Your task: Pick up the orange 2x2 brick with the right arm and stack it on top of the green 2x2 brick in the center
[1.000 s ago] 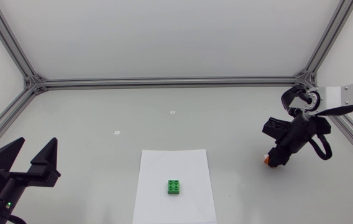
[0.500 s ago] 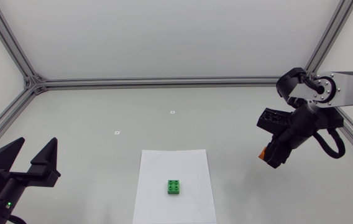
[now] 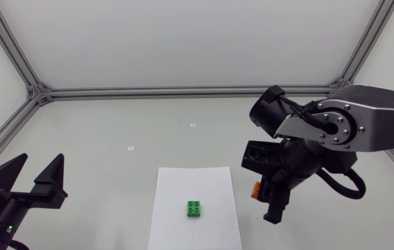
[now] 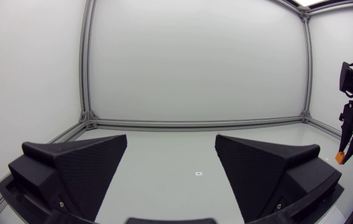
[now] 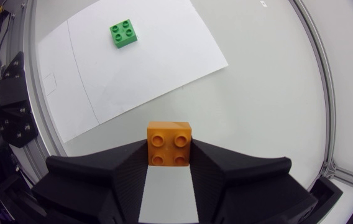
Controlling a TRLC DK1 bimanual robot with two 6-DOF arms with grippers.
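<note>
A pale grey worktop [image 3: 114, 125] is seen from above, bordered by an aluminium frame. A white sheet of paper [image 3: 183, 187] is laid at the middle of the worktop's near edge. The green 2x2 brick [image 3: 195, 208] is set on this sheet, studs up, towards the sheet's near half.

The right arm is brought in from the worktop's right edge and is bent down over the bare surface just beside the sheet's right edge. Its pincer [image 3: 265, 200] is clenched on the orange 2x2 brick [image 3: 256, 189]. In the right wrist view the orange brick is seen gripped from two sides between the black fingers [image 5: 117, 168], studs facing the camera, and held above the worktop. The green brick is shown well ahead of it, apart from it, with the sheet's edge between them.

The left pincer [image 3: 37, 177] is placed at the near left corner of the worktop, released, its two wedge fingers spread wide with nothing between them.

Two small white marks [image 3: 192, 126] are seen on the worktop beyond the sheet.
</note>
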